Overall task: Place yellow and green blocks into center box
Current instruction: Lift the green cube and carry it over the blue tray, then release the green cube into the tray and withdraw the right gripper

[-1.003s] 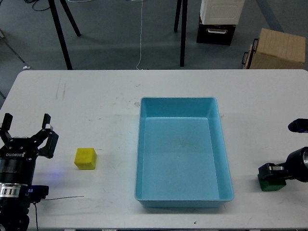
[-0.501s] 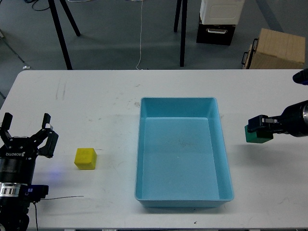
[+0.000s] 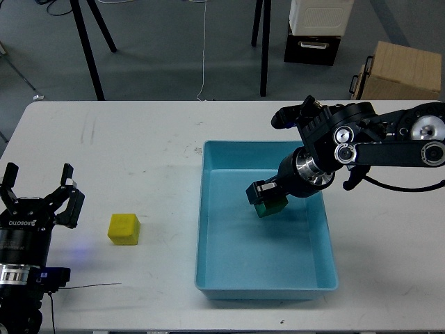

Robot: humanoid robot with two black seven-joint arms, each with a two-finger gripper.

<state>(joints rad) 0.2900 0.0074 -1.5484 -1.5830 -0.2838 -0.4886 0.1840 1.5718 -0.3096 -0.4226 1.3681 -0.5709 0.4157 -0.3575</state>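
Note:
The light blue tray (image 3: 208, 229) lies in the middle of the white table. My right gripper (image 3: 265, 197) reaches in from the right and is shut on the dark green block (image 3: 268, 204), holding it above the tray's inside, near its far half. The yellow block (image 3: 124, 229) sits on the table left of the tray. My left gripper (image 3: 38, 190) is open and empty at the table's left edge, left of the yellow block and apart from it.
Beyond the table's far edge stand a brown cardboard box (image 3: 400, 71), a white-and-black case (image 3: 316, 29) and black stand legs (image 3: 90, 49). A thin black cable (image 3: 90, 285) lies near the front left.
My right arm has swung left from the table's right side, carrying the green block up and over the tray. The left arm and the yellow block have not moved.

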